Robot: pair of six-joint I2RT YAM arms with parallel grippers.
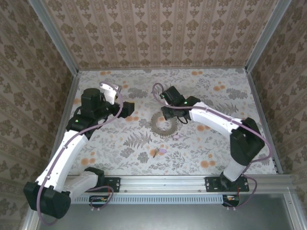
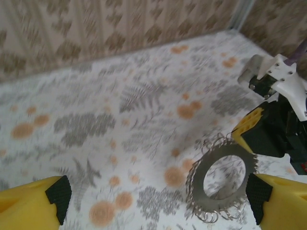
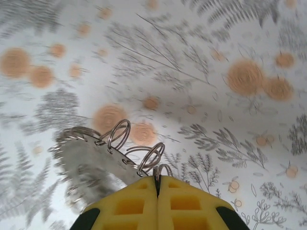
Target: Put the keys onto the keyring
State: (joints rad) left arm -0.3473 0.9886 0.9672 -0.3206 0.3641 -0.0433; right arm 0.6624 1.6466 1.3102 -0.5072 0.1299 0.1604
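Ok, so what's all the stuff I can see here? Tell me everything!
keyring: one, grey metal with little wire loops, middle of the table
keys: two tiny ones, lying apart, pale purple and tan, on the table, nearer the arms' bases than the keyring
table: one, white with grey leaves and orange flowers
walls: brown patterned, around the table
left arm, right arm: two, white and black
left end effector: yellow, open, near the keyring
right end effector: yellow, shut on a keyring loop

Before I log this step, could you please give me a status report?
Right pincer shut on keyring rim. Left pincer open beside it. Keys loose on table, apart from ring.
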